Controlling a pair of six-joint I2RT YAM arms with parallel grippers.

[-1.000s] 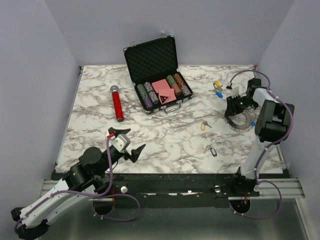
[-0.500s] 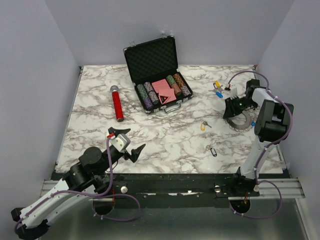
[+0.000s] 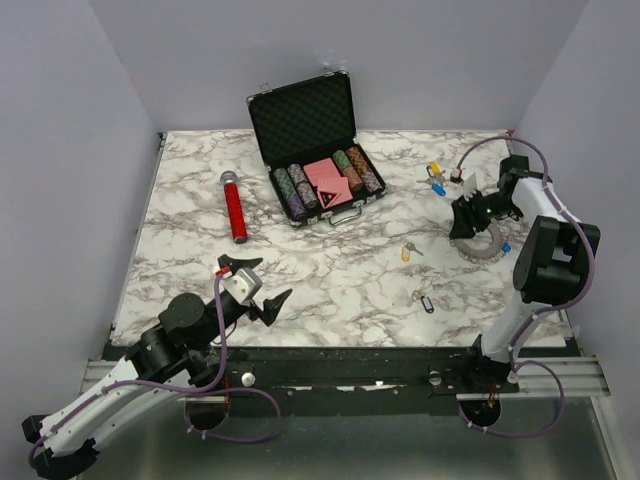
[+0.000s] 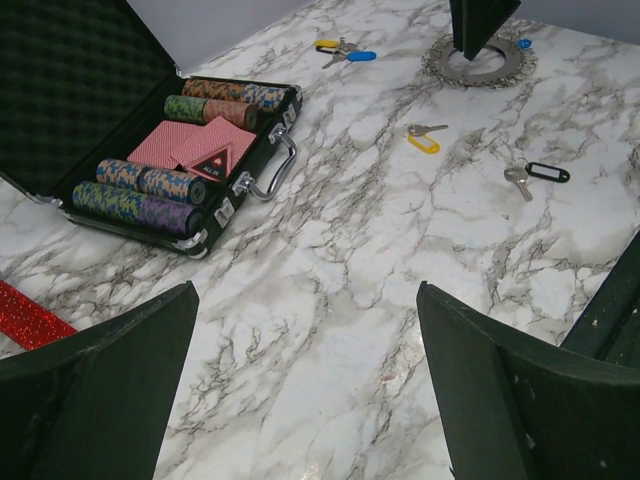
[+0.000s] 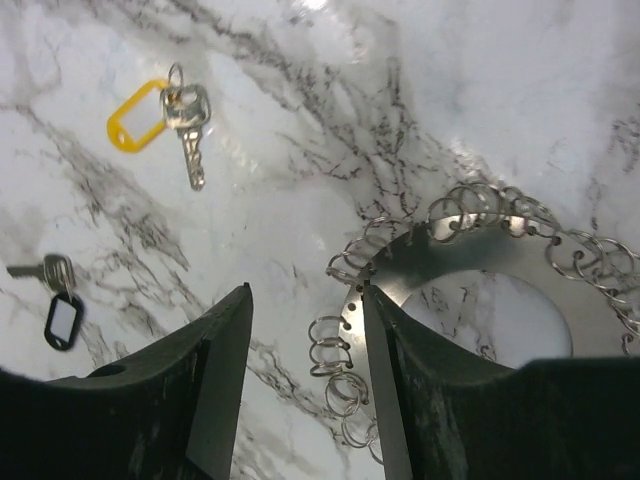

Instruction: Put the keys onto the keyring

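**A:** Where is the keyring (image 5: 470, 250)?

**B:** It lies flat on the counter (image 3: 330, 270), far right. The right end effector (image 5: 305, 295) hangs just above its rim. The jaws are parted and grip nothing. One jaw is over the plate's edge, the other over bare marble.

**A:** And the keys?

**B:** They are loose and well apart from each other. The yellow-tagged key (image 5: 185, 115) is nearest and the black-tagged key (image 5: 55, 295) is closer to the arms. A blue- and yellow-tagged pair (image 4: 340, 50) lies beyond the ring. The left end effector (image 4: 305, 300) is spread wide and empty, high over the near left of the counter.

**A:** How will the ring handle?

**B:** It looks like stiff, thin metal, probably heavy enough to stay put but slick on the marble. The wire loops (image 5: 335, 345) round its edge look floppy and would swing if nudged. I'd pinch the flat band across its rim, not a loop.

**A:** And a key?

**B:** Light, hard and small, so it's apt to skate or spin under a pad. The plastic tag is the thicker, less slippery part, so I'd take hold there. That leaves the key's little ring free to meet a loop.
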